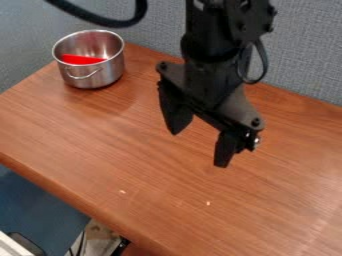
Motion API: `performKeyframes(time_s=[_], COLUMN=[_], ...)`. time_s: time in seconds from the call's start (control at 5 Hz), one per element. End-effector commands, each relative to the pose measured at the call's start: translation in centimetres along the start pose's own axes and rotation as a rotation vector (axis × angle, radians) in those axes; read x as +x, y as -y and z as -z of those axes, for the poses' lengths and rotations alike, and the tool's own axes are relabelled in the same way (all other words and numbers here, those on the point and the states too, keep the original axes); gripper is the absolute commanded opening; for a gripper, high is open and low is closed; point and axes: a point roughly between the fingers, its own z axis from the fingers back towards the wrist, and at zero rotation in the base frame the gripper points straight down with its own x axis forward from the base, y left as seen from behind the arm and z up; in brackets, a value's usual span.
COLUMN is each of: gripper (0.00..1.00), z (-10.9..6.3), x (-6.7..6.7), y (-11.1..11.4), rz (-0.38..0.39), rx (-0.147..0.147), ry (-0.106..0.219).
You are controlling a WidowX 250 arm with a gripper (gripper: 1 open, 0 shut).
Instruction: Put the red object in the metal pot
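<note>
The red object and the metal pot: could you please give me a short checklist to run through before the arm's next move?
1. Red object inside the metal pot: ok, red shows within the rim.
2. Pot upright on the table: ok.
3. Gripper open and empty: ok, fingers spread, nothing between them.
4. Gripper clear of the pot: ok, it hangs well to the pot's right over bare wood.
5. Red object lying flat on the pot's bottom: cannot tell, reflections blur it.
</note>
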Motion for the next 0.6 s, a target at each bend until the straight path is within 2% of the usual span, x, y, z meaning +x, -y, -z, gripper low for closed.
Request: performKeyframes(time_s=[0.0,0.2,0.4], gripper=[1.0,1.0,1.0], z=[-0.6,-0.9,0.3], x=[0.2,-0.2,2.1], y=[-0.1,-0.4,1.8], rz=[0.012,-0.005,0.04], rx=[0.035,0.064,0.076], ry=[-0.011,-0.025,-0.017])
